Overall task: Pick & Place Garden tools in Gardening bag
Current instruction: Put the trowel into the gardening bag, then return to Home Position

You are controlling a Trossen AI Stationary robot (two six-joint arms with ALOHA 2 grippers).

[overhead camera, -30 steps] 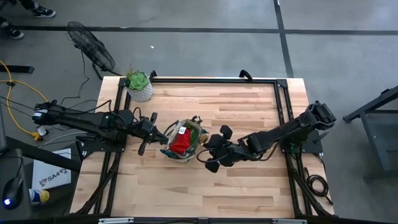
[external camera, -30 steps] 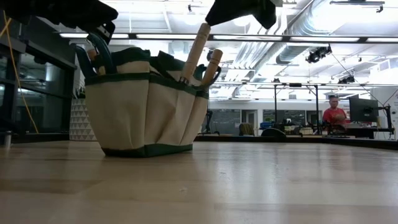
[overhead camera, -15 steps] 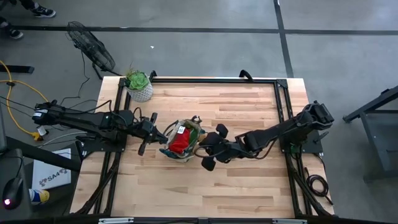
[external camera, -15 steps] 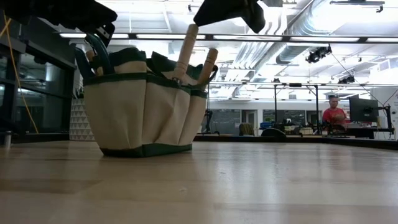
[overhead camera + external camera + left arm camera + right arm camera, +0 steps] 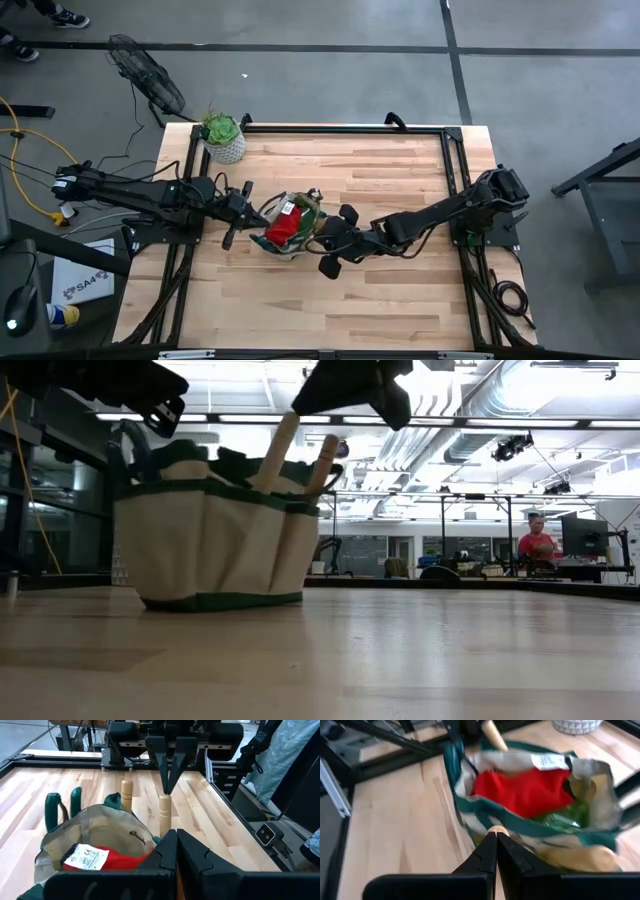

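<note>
- Gardening bag [image 5: 287,226] sits upright on the wooden table [image 5: 380,170], left of centre, between the two arms; low view shows its beige pockets and dark green trim [image 5: 210,540].
- Inside the bag: red cloth piece [image 5: 522,790] with a white tag, translucent green plastic piece [image 5: 567,815] beside it.
- Two pale wooden trowel handles [image 5: 275,452] stick up out of the bag's rim on the side toward the right arm, leaning.
- Green pruning-shear handles [image 5: 62,805] poke up from an outer pocket.
- Right gripper [image 5: 322,238] at the bag's edge, fingers pressed together, tips right at the top of one wooden handle [image 5: 496,831]; whether they pinch it cannot be told.
- Left gripper [image 5: 262,216] at the opposite side of the bag, fingers closed with nothing seen between them, tips just at the rim [image 5: 172,850].
- White pot with green plant [image 5: 223,138] stands at the table's far left corner, well apart from the bag.
- A person in red [image 5: 538,542] stands far back in the room.
</note>
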